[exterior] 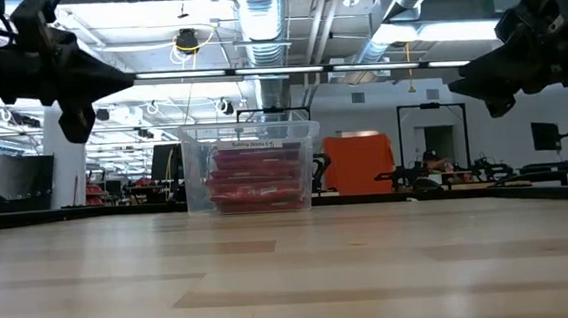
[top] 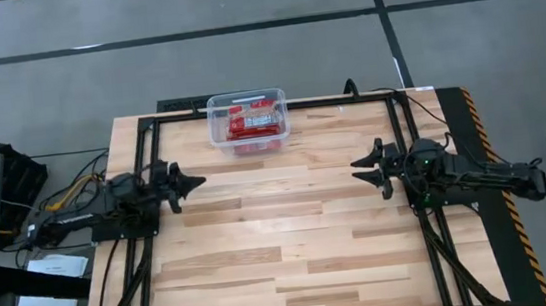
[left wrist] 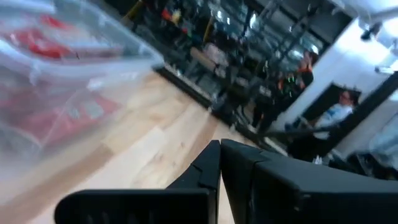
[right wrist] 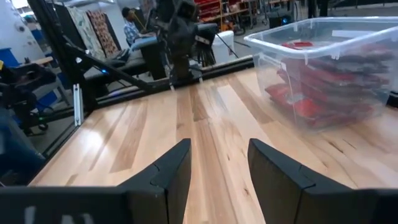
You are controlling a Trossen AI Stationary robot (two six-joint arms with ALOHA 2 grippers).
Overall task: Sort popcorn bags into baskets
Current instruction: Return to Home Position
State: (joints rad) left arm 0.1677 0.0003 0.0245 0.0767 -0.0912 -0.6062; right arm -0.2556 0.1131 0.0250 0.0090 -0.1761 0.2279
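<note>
The red popcorn bags lie stacked inside the clear plastic bin, which stands on the table at the middle of the far edge; they also show in the low view and the right wrist view. My left gripper is shut and empty, above the table at the left, near the bin. My right gripper is open and empty, above the table at the right; its fingers point toward the left arm.
A black frame runs around the wooden table top. Bare wood fills the middle and near part of the table. Cables and boxes lie off the table's left edge. People show in the room beyond.
</note>
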